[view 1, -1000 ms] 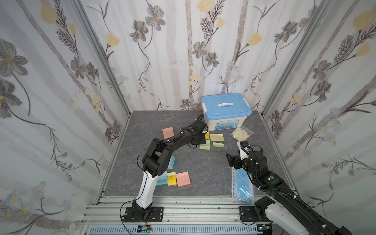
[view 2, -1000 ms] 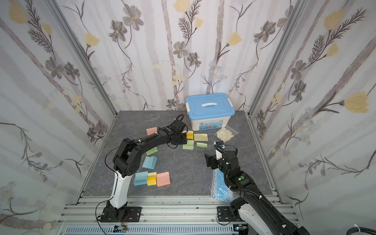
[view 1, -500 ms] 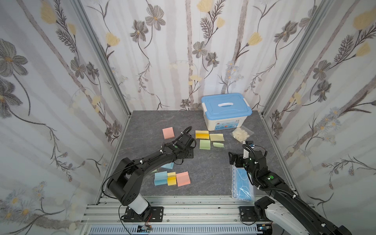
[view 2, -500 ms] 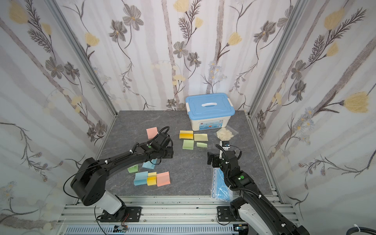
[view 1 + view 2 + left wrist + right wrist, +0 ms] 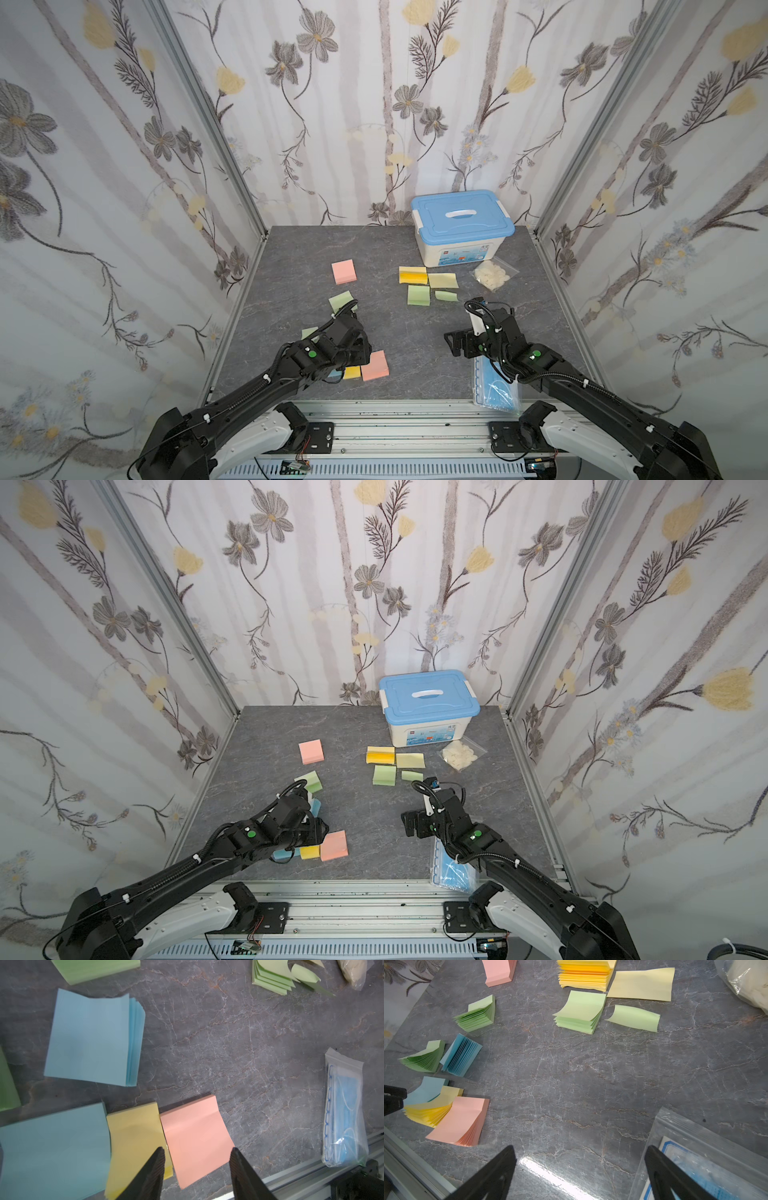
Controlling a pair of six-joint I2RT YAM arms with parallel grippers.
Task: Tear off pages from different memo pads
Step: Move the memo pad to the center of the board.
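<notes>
My left gripper (image 5: 197, 1150) hangs open over the near pink memo pad (image 5: 195, 1136), gripping nothing; in a top view the left gripper (image 5: 362, 351) sits just behind that pad (image 5: 375, 365). Beside it lie a yellow pad (image 5: 135, 1138) and blue pads (image 5: 89, 1036). Farther out are a pink pad (image 5: 344, 271), green pads (image 5: 418, 295) and a yellow pad (image 5: 412, 274). Two loose pages lie there: a yellow page (image 5: 641, 984) and a curled green page (image 5: 633, 1018). My right gripper (image 5: 580, 1149) stands wide open over bare table.
A blue-lidded storage box (image 5: 461, 224) stands at the back right, with a clear bag of pale pieces (image 5: 492, 274) before it. A clear bag of blue masks (image 5: 708, 1159) lies by my right gripper. A metal rail (image 5: 395, 415) borders the near edge.
My left arm has drawn back from the far pads by the box to the near pink pad. The right gripper has opened wider and shifted only slightly.
</notes>
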